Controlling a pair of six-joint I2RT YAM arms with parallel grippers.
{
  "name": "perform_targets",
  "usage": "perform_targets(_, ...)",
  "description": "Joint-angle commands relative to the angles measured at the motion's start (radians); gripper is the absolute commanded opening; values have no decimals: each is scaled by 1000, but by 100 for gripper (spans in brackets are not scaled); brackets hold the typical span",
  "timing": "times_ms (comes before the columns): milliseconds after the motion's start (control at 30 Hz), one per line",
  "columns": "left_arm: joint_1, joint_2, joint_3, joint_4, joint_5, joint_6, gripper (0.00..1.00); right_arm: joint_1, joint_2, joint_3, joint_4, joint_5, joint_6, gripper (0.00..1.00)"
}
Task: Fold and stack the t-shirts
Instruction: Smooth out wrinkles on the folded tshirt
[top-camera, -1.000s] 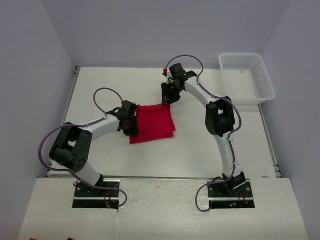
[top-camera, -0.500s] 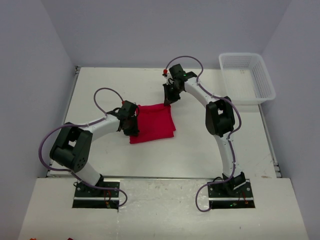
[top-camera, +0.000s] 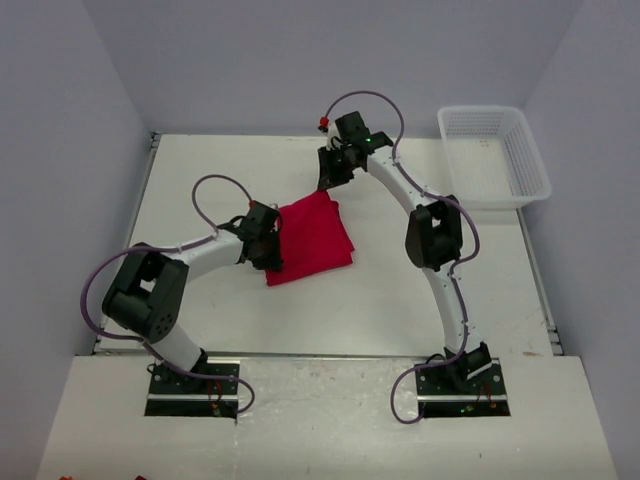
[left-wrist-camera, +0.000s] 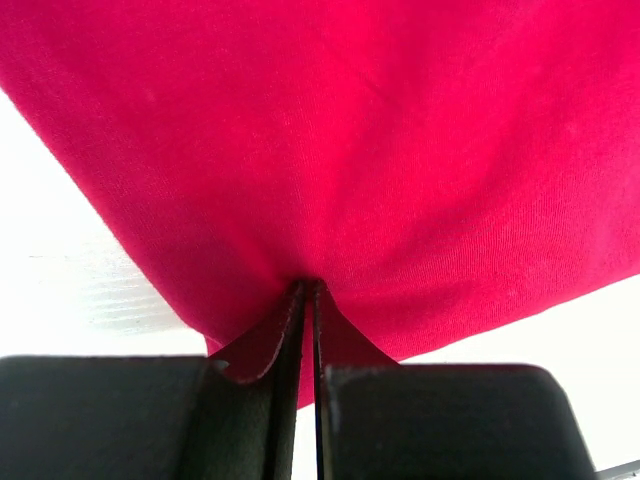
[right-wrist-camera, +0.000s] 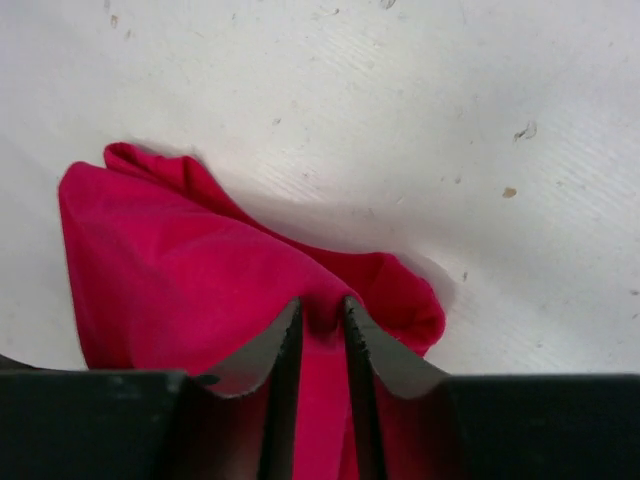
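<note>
A single red t-shirt (top-camera: 314, 240) lies folded into a rough square in the middle of the white table. My left gripper (top-camera: 271, 248) is at its left edge, shut on the cloth. In the left wrist view the jaws (left-wrist-camera: 308, 286) pinch the hem of the t-shirt (left-wrist-camera: 350, 130). My right gripper (top-camera: 329, 181) is at the shirt's far corner. In the right wrist view its fingers (right-wrist-camera: 322, 303) are shut on a bunched fold of the t-shirt (right-wrist-camera: 170, 250), and the corner is drawn up off the table. No white neck label shows.
A white mesh basket (top-camera: 531, 165) stands at the back right corner of the table. Grey walls close in the table on the left, back and right. Both arms' cables loop above their wrists.
My right gripper has moved back and a little left, pulling the shirt's far corner with it. The shirt has turned slightly and shifted right. My left gripper has followed a little to the right.
</note>
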Motion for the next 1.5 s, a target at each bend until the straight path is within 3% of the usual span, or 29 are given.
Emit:
perform_targets(0,-14,51,-37,-13,-7,18,8,1,11,52,26,-22,-34,29)
perform_targets(33,-14,49,-35,-13,-13,17,8,1,7,46,33,-20,-36,46)
perform_targets(67,-22,43,-34,-12,-19,12,9,-1,-13,25,40,-19,-43,79)
perform_targets(100,-26,24,-28,-9,-51,11,11,1,-25,9,61,-13,-49,90)
perform_targets(167,-43,-6,-14,-9,-109,6,13,-1,-74,-32,82,19,-62,99)
perform_targets(367,-80,-167,118,1,-265,46,18,1,-246,-101,32,139,-34,99)
perform_targets(400,-82,-188,142,-2,-271,54,19,2,-290,-144,40,144,-29,99)
perform_targets(433,-82,-190,170,-12,-271,81,21,4,-346,-289,67,153,4,99)
perform_targets(500,-82,-161,282,-66,-266,103,24,2,-524,-526,182,167,64,93)
perform_targets(567,-80,-100,393,-103,-249,129,23,1,-611,-641,234,148,95,79)
perform_targets(600,-82,-77,426,-120,-217,143,22,2,-672,-732,244,129,128,33)
perform_targets(633,-80,-55,454,-121,-205,150,18,1,-696,-771,254,103,136,1)
perform_targets(667,-79,0,507,-119,-182,158,6,2,-711,-799,256,78,145,0)
perform_targets(700,-74,31,535,-121,-126,161,0,2,-739,-834,268,12,158,0)
perform_targets(800,-59,149,618,-89,3,173,0,2,-765,-961,317,-106,220,0)
perform_targets(1000,12,313,626,74,250,157,0,8,-780,-1121,486,-301,306,0)
perform_targets(1267,76,416,600,206,381,170,0,8,-702,-1190,630,-479,357,0)
perform_targets(1467,118,464,610,243,433,152,0,8,-613,-1171,647,-470,394,0)
